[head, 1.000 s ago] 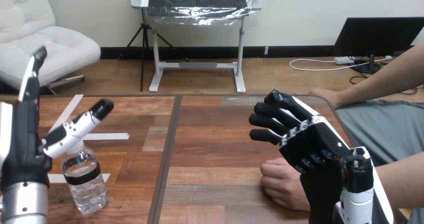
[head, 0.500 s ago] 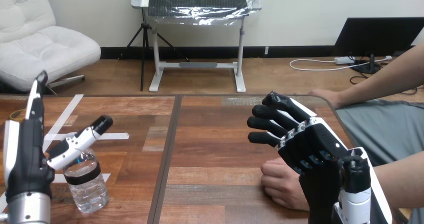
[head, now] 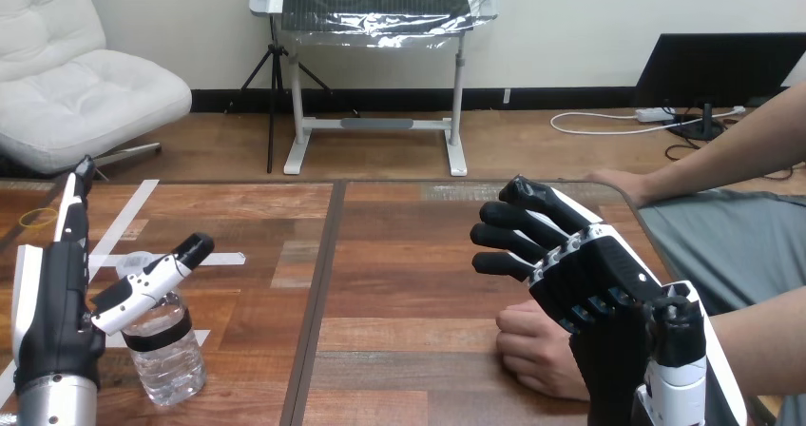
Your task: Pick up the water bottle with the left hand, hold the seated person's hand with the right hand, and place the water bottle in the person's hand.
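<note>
I see the bottle (head: 163,350) upright just under the wide-spread fingers of the left hand (head: 52,312), well apart from the straight-fingered right hand (head: 589,283).

The left hand (head: 52,302) and right hand (head: 594,288) are matt black plastic with glossy white shells. By the left fingers (head: 67,219), the water bottle (head: 166,355) is clear plastic with a matt black band. The worktop (head: 399,255) is smooth, low-sheen wood.

The clear, dark-banded water bottle (head: 163,355) is standing upright at lower left. The person's hand (head: 530,350) is lying curled, lower right.
</note>
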### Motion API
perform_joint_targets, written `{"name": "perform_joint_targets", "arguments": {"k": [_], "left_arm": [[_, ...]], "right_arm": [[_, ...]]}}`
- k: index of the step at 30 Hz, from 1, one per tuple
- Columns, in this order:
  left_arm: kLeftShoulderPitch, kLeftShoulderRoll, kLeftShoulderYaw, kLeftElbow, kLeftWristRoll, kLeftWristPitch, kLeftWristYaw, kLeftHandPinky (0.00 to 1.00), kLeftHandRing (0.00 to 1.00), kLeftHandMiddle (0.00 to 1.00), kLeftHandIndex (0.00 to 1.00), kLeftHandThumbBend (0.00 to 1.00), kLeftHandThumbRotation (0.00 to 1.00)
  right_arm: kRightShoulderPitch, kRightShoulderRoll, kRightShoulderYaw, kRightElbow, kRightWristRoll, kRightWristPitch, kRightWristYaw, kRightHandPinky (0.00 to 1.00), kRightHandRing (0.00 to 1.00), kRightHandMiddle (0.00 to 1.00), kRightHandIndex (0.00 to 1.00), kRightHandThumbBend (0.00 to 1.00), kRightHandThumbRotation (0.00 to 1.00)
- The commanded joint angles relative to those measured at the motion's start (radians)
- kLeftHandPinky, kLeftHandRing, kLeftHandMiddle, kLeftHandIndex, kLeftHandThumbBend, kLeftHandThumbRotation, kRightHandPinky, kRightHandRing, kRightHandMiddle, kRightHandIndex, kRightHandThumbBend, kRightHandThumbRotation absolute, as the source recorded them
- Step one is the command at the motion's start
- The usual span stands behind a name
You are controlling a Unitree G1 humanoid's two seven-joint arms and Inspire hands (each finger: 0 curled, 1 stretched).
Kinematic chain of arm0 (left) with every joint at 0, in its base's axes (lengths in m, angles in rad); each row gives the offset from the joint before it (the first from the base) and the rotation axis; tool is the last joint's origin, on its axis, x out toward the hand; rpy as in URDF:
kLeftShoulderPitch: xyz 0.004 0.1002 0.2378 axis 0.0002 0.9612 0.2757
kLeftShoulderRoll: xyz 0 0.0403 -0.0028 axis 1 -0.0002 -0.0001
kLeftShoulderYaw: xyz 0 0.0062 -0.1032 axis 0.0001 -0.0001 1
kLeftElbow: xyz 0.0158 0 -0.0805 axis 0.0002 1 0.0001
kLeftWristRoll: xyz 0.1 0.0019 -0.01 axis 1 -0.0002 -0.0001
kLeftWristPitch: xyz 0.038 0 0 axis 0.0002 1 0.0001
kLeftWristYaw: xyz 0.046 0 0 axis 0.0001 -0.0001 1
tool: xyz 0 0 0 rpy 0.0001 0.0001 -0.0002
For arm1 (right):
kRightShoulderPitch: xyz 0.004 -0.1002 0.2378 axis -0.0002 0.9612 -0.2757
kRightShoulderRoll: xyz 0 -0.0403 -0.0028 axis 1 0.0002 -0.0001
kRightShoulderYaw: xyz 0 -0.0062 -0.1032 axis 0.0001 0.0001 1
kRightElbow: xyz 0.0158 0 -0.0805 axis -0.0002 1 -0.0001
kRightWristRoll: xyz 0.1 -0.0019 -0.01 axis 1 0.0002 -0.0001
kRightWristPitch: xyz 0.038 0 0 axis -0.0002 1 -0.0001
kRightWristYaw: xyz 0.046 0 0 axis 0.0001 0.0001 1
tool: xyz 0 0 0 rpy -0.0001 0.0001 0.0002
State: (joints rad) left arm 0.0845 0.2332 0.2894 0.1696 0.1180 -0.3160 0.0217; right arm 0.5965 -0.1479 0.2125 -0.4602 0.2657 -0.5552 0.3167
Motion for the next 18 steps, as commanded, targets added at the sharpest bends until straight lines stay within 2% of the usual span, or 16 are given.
{"name": "perform_joint_targets", "arguments": {"k": [1,10,18], "left_arm": [[-0.064,0.03,-0.012,0.005,-0.021,0.002,-0.014,1.0,1.0,1.0,0.99,0.98,0.35],[-0.057,0.033,-0.016,0.001,-0.012,0.052,-0.023,1.0,1.0,1.0,1.0,0.98,0.33],[-0.058,0.031,-0.014,0.023,-0.038,0.051,-0.046,1.0,1.0,1.0,1.0,0.98,0.32]], "right_arm": [[-0.029,0.005,-0.01,-0.025,0.002,-0.006,-0.004,0.72,0.78,0.8,0.82,0.67,1.0],[-0.031,0.009,-0.007,-0.026,-0.006,-0.007,-0.009,0.71,0.78,0.79,0.82,0.68,1.0],[-0.032,0.006,-0.005,-0.028,0.001,-0.006,-0.005,0.71,0.77,0.79,0.81,0.68,1.0]]}}
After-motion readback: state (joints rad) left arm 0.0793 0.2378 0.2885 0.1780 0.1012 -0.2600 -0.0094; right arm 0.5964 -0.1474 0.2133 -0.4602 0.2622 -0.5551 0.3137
